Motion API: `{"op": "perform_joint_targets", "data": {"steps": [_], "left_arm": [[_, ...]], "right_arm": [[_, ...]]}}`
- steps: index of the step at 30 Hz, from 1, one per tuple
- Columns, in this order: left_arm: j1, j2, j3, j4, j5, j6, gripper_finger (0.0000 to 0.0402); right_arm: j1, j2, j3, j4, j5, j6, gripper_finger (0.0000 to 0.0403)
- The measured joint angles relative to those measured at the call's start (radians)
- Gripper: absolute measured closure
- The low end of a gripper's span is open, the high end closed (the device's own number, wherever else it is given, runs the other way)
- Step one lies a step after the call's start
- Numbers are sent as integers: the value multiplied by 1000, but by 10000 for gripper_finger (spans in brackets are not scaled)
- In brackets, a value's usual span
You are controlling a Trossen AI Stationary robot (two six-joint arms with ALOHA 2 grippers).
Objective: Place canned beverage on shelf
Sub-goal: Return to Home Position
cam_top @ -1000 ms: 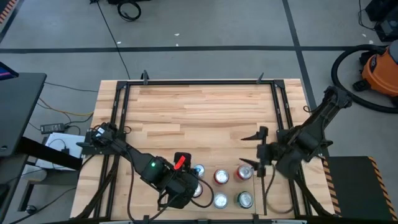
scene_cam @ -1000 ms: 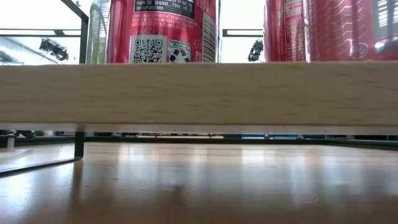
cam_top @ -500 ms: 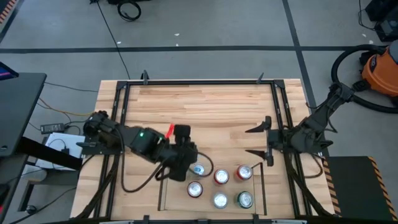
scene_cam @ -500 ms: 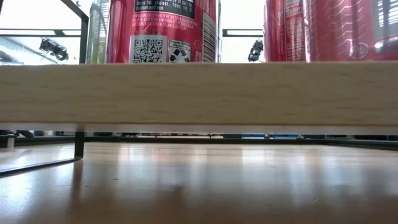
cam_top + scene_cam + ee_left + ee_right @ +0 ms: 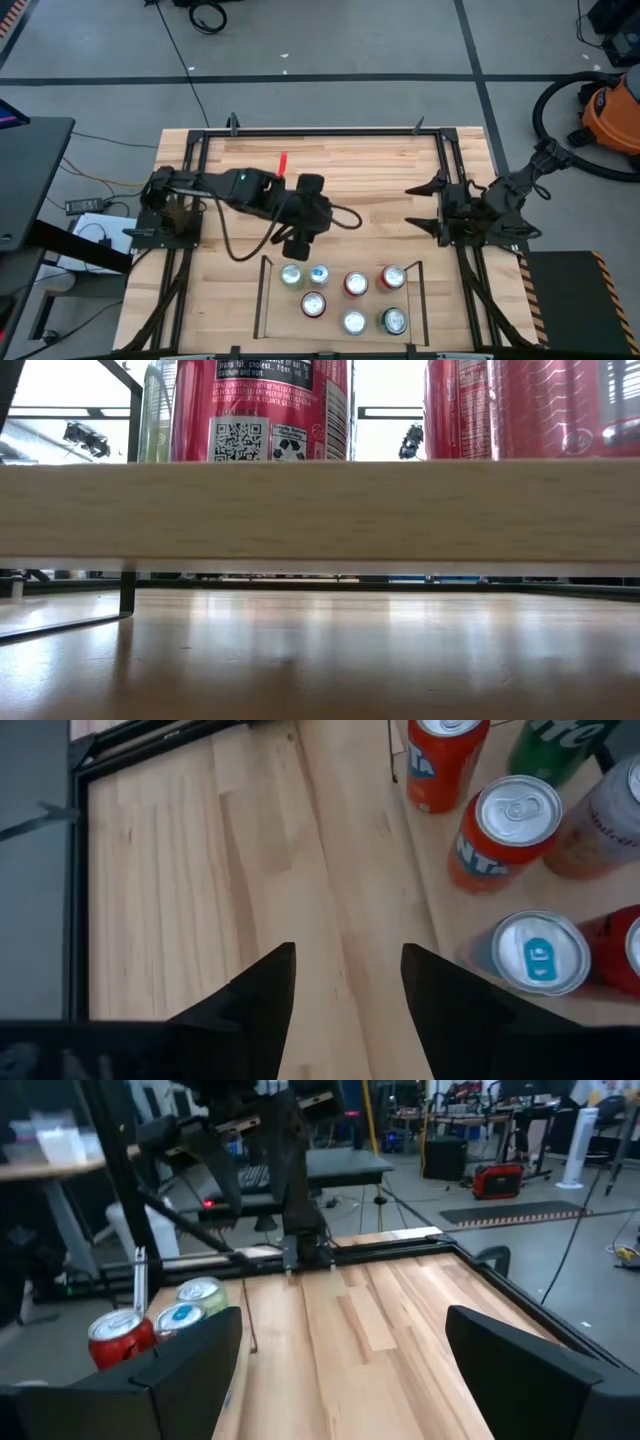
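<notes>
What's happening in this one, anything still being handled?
Nothing is being carried. Several cans stand upright on the small shelf. The left tool hovers open and empty over the table just beside the shelf. The right tool hangs open and empty near the table's right side. The loading looks finished.

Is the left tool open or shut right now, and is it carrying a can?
Open and empty: the left tool has its fingers apart over bare table wood, nothing between them; the cans stand on the shelf.
</notes>
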Motion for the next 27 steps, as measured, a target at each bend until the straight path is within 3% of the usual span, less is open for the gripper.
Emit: {"op": "perform_joint_targets", "data": {"steps": [6,12,18,24,27], "left_arm": [[46,0,0,16,28,68,209],[23,0,-14,30,73,71,209],[-38,-58,-200,125,74,-6,209],[-117,-185,-399,142,-13,-115,209],[-130,-294,-522,255,-40,-148,209]], "right_arm": [[-4,-74,-33,24,6,37,41],[-4,-89,-33,17,26,41,41],[-3,-74,-33,4,22,84,41],[-4,-107,-34,7,1,-19,41],[-4,-144,-33,6,-30,-58,41]]}}
